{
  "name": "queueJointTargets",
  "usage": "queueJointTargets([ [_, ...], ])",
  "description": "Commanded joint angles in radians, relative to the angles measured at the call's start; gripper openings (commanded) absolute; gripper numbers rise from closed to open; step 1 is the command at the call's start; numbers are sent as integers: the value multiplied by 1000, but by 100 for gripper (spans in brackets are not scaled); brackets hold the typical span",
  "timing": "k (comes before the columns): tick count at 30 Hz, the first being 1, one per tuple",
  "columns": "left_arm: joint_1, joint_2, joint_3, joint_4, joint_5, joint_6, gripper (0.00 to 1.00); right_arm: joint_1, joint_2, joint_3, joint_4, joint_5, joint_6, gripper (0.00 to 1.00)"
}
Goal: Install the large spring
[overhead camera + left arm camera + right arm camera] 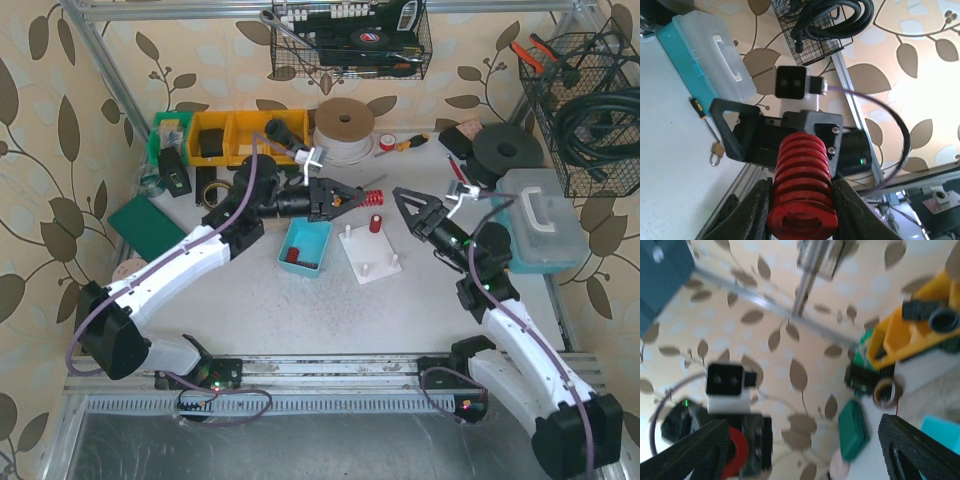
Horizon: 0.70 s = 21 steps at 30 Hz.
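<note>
- Step in hand (judged): bring the large red spring (802,190) and the right gripper together in the air, so that the right gripper can grip its free end; the white base plate (372,258) lies close by the left gripper's tips, on the side toward the arm bases.
- Doing it well: the spring lies sideways in the grip. Turn the wrist until its free end points at the right gripper, centre it between the open jaws, bring it in straight, and let go only once the right gripper holds it. Coils gripped off-centre may roll out of the pads.
- Left gripper (356,197): closed part-way onto the spring, one finger on each flank of the coils, holding it clear of the table.
- Red piece (375,222): stands on the plate just beside the held spring. Judged an obstacle to avoid later, on the way down.
- Right gripper (410,203): faces the left tips from just across the plate, jaws spread wide, holding and touching nothing.
- Blue bin (305,247): beside the plate, on the left gripper's near side.
- Clear plastic case (540,225): well behind the right gripper.
</note>
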Motion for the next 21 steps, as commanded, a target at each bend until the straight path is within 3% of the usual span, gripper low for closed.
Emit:
queueJointTargets([
  [1,52,-39,97,-167,206,137,0,-74,107,55,2,-524,-25,80],
  [7,75,-33,136,-340,301,282,0,-81,84,49,14,-611,-73,80],
  [15,75,-33,82,-231,347,235,0,-79,51,-19,241,-607,77,75],
  [21,76,-23,47,-138,358,178,0,-54,2,-19,231,-579,75,74],
])
